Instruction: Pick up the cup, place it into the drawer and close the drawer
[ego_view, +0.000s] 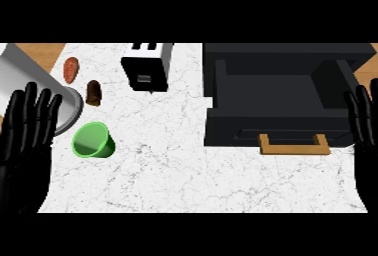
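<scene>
Two black hands frame your view, both with fingers straight and spread, pointing up and holding nothing: the left hand (28, 130) at the left edge, the right hand (363, 120) at the right edge.

You'll find the cup (93, 141) on the white marbled counter (192, 180), just right of your left hand. It is bright green, smooth and tapered, standing upright so its open mouth faces up; nothing shows inside it.

Between the cup and the drawer (284, 97) you have only bare veined counter. The drawer is a dark, boxy unit pulled open at the right, its cavity showing nothing but dark walls and floor, with a tan squared handle (294, 145) jutting from its front edge.

Other things crowd the far left. A large grey cylindrical pot (37, 85) lies partly behind your left hand, its rim near the cup. Beyond the cup sit a small brown oblong item (94, 93) and a reddish oval one (71, 70), well apart from the drawer. A black-and-white toaster (147, 66), blocky with slots on top, stands at the back between the two sides. Wood-toned surface (40, 52) shows at the upper left corner.
</scene>
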